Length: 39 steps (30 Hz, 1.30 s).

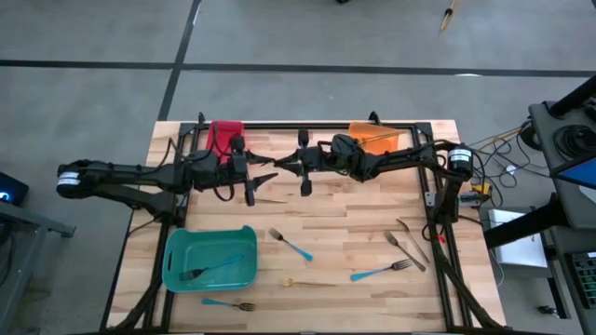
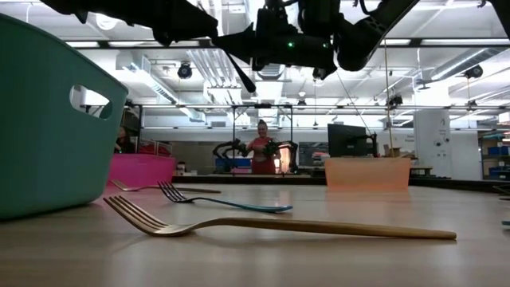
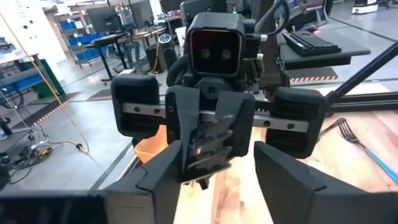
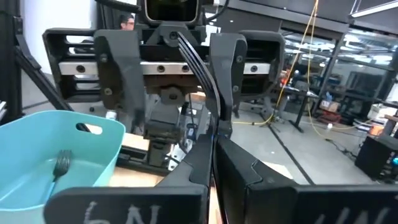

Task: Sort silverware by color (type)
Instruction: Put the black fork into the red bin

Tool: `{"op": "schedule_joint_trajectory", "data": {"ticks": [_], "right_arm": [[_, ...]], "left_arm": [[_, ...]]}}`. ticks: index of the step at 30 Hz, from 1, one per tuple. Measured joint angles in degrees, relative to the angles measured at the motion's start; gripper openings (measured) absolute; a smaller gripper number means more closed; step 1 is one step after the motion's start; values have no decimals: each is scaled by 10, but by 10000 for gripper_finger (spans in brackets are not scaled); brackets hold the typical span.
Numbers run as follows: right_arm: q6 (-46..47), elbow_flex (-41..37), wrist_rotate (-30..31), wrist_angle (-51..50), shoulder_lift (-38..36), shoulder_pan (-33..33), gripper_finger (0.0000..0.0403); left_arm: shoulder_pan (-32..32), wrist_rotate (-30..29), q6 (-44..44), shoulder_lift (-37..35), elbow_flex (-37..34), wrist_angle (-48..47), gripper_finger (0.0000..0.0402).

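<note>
The high view shows the wooden counter (image 1: 335, 223) whole, the teal bin (image 1: 209, 259) at lower left holding a blue-handled fork (image 1: 212, 270), other forks scattered lower right. The left tool (image 1: 250, 170) and right tool (image 1: 291, 166) meet at upper centre. Only the right wrist view shows the right tool (image 4: 212, 152) pinched on a dark fork (image 4: 199, 65), the left tool's fingers (image 4: 227, 68) wide. The low view shows a gold fork (image 2: 271, 226) lying nearest, with a person (image 2: 260, 149) in the room behind.
</note>
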Motion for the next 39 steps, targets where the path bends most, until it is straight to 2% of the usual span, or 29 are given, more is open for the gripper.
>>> {"op": "schedule_joint_trajectory", "data": {"ticks": [4, 11, 19, 28, 39], "right_arm": [[0, 0, 0, 0, 0, 0, 9], [3, 0, -5, -9, 0, 1, 9], [24, 2, 1, -33, 1, 1, 25], [39, 2, 54, -47, 0, -1, 83], [47, 2, 71, -52, -1, -5, 136]], "left_arm": [[0, 0, 4, -1, 0, -3, 126], [1, -9, 9, -1, 0, -5, 12], [0, -32, -21, -2, -1, -8, 1], [0, -77, -141, -21, -1, -29, 0], [0, -88, -236, -42, -1, -70, 0]]}}
